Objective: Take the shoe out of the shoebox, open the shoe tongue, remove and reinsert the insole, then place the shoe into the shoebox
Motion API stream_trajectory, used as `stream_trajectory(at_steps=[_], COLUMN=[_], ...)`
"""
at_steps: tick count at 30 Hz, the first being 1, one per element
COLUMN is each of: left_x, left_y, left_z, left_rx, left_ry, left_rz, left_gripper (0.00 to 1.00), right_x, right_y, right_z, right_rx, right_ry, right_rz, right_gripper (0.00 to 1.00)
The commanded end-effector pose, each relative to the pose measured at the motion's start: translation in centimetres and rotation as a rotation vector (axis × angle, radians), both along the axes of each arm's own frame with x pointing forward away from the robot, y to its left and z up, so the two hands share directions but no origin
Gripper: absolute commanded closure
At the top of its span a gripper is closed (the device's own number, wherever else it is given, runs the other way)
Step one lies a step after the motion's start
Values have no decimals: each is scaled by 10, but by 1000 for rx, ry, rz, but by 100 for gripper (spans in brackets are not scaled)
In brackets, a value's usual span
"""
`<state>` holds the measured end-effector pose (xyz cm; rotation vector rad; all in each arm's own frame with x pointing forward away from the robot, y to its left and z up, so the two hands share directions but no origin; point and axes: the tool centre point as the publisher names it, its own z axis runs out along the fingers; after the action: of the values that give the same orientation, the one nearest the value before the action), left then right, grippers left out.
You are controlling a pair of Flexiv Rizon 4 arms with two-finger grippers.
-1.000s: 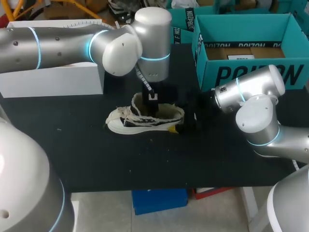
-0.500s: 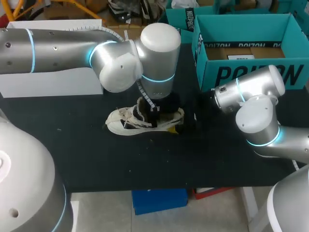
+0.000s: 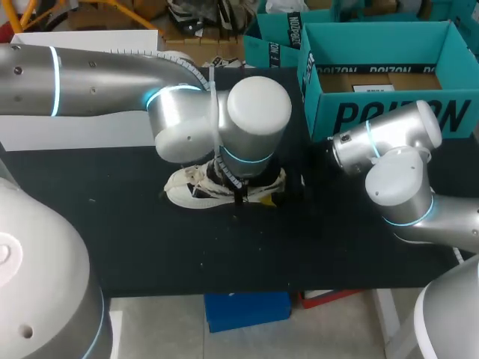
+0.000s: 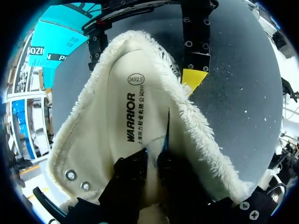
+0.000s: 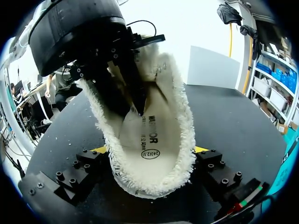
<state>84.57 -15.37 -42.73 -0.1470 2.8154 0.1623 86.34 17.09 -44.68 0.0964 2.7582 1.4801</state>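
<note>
Found the cream shoe (image 3: 191, 187) lying near the middle of the black tabletop (image 3: 112, 224), out of the teal shoebox (image 3: 389, 112) standing open at the back right. Saw the left arm (image 3: 90, 71) stretched over it, the bulky wrist blocking the shoe's middle from above. Made out the left pincer (image 4: 149, 157) down inside the fleecy opening, against the insole (image 5: 150, 133); could not tell whether apart or together. Found the right pincer (image 5: 150, 150) clamped on the shoe's heel, one yellow tip on each side. Noted a white box (image 3: 75, 127) at the back left and a second teal box (image 3: 273, 41) behind.
</note>
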Motion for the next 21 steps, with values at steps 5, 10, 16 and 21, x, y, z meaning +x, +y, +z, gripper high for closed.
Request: stream_trajectory(at_steps=[5, 10, 16, 21], left_x=[18, 26, 31, 26], left_y=[3, 2, 0, -4], left_z=[-19, -9, -6, -6], left_rx=[-69, -114, -146, -163], left_ry=[-130, -174, -193, -154], left_rz=[33, 40, 37, 8], left_gripper=[85, 85, 85, 100], right_x=[2, 2, 2, 2], right_y=[-1, -1, -1, -1], right_z=[1, 1, 1, 1], right_rx=[-2, -2, -2, -2], right_ry=[1, 1, 1, 1], right_rz=[0, 0, 0, 0], right_gripper=[100, 100, 100, 100])
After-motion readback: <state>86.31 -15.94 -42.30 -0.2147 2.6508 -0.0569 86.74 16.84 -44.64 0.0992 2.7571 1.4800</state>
